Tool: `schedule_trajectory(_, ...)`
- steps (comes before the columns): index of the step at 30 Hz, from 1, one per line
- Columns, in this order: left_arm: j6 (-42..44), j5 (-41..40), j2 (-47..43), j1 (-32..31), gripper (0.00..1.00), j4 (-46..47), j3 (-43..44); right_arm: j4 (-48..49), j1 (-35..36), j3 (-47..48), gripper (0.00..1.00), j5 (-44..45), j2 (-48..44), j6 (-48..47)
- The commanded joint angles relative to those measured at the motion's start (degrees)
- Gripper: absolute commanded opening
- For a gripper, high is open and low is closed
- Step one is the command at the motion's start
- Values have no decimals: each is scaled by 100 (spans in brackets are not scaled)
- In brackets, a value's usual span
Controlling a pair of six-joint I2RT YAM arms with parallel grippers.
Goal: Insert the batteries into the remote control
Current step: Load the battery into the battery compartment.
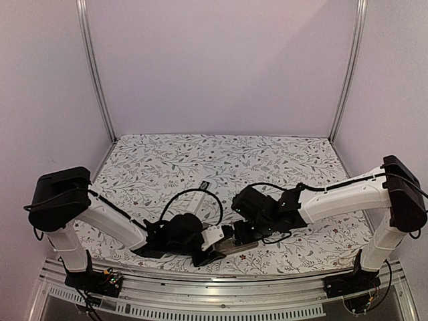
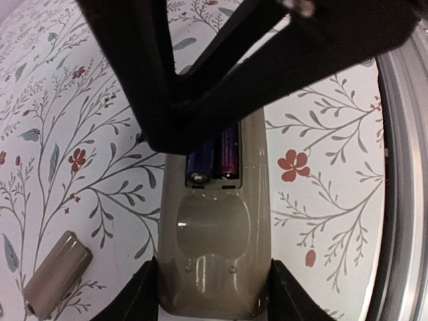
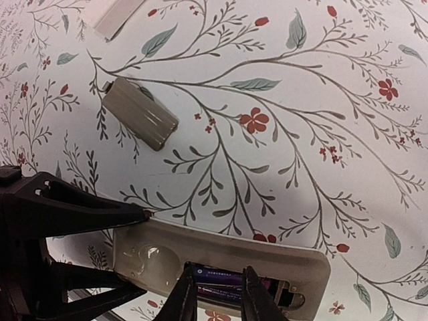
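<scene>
The beige remote control [image 2: 214, 234] lies back-up near the table's front edge [image 1: 231, 249], with its battery bay uncovered. My left gripper [image 2: 214, 294] is shut on the remote's end, one finger on each side edge. Two dark purple-and-black batteries [image 2: 214, 157] lie side by side in the bay [image 3: 224, 281]. My right gripper [image 3: 217, 297] reaches down from above. Its fingertips stand a little apart inside the bay, on top of the batteries, which run under both tips. In the left wrist view the right gripper's black body [image 2: 200, 67] hides the far half of the remote.
The beige battery cover [image 3: 139, 112] lies loose on the flowered cloth beside the remote [image 2: 57, 274]. A metal rail [image 2: 408, 200] runs along the table's front edge close to the remote. Both arms [image 1: 200, 237] meet at the front centre.
</scene>
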Motion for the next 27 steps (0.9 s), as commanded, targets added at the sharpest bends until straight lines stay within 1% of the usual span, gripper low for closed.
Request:
schedule_trajectory(1, 27, -63, 106, -33, 45, -7, -66, 313, 192, -114, 23, 27, 71, -79)
schedule_trajectory(5, 32, -46, 104, -29, 49, 15, -85, 544, 212, -219, 23, -33, 59, -109)
schedule_trajectory(8, 32, -59, 78, -18, 54, 43, -112, 688, 212, -370, 24, -16, -92, -118)
schedule_trajectory(11, 43, -48, 0, -3, 59, 179, -230, 904, 194, -618, 24, 47, -486, -60)
schedule_trajectory(14, 101, 28, -89, 40, 62, 314, -355, 1234, 156, -767, 24, -154, -816, -87)
schedule_trajectory(18, 166, 185, -80, 88, 65, 352, -384, 1503, 123, -781, 15, -539, -804, -132)
schedule_trajectory(23, 167, 247, -56, 99, 66, 360, -392, 1703, -88, -835, 0, -956, -641, -60)
schedule_trajectory(27, 169, 269, -42, 113, 63, 345, -381, 1907, -198, -945, 0, -1114, -583, 19)
